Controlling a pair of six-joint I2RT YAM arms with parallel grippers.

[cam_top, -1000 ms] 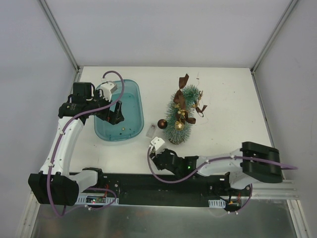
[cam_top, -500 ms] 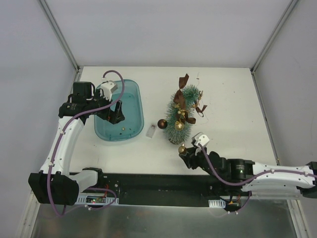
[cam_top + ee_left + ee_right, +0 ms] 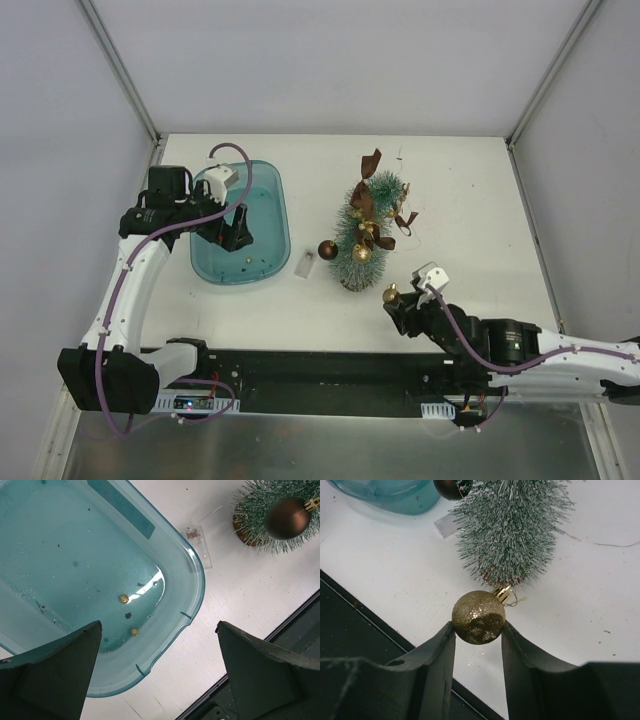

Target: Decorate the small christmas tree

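The small frosted-green Christmas tree stands at mid-table with brown ribbons, gold balls and a dark brown ball at its left. It also shows in the right wrist view. My right gripper is shut on a gold glitter ball with a gold cap, held just in front of the tree's base. My left gripper is open and empty over the teal tray, which holds two tiny gold beads.
A small clear plastic piece lies between the tray and the tree. A thin wire lies behind the tree. The black rail runs along the table's near edge.
My right arm has swung from left of the tree's front to its right front, carrying the gold ball. The left arm has not moved.
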